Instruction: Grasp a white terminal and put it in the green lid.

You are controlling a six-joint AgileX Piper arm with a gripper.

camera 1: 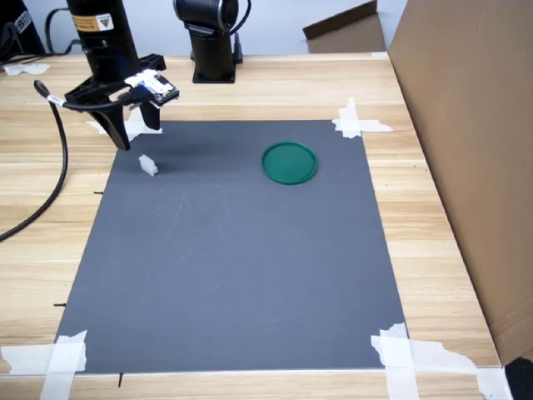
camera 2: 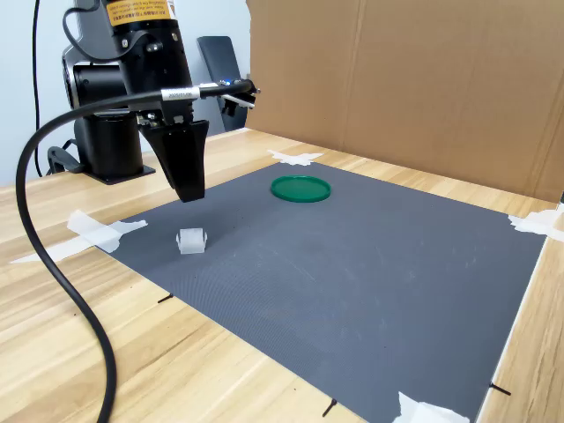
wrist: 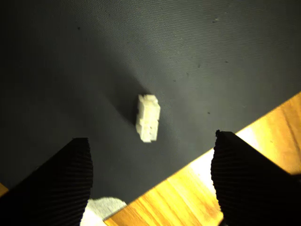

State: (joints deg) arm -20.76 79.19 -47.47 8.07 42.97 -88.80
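The white terminal (camera 1: 148, 165) (camera 2: 191, 240) is a tiny blocky piece lying on the dark grey mat (camera 1: 233, 267) near its far left corner in the first exterior view. My gripper (camera 1: 137, 133) (camera 2: 187, 187) hangs just above the mat's edge close beside it, open and holding nothing. In the wrist view the terminal (wrist: 148, 117) lies a short way beyond the gap between the two black ribbed fingers (wrist: 61, 183), not between them. The green lid (camera 1: 289, 162) (camera 2: 300, 189) lies flat and empty on the mat, well to the terminal's right in the first exterior view.
White tape strips (camera 1: 358, 123) hold the mat's corners to the wooden table (camera 1: 441, 250). A cardboard wall (camera 1: 475, 150) stands along the first exterior view's right. A black cable (camera 1: 58, 167) hangs at the left, and a black arm base (camera 1: 212, 50) stands at the back.
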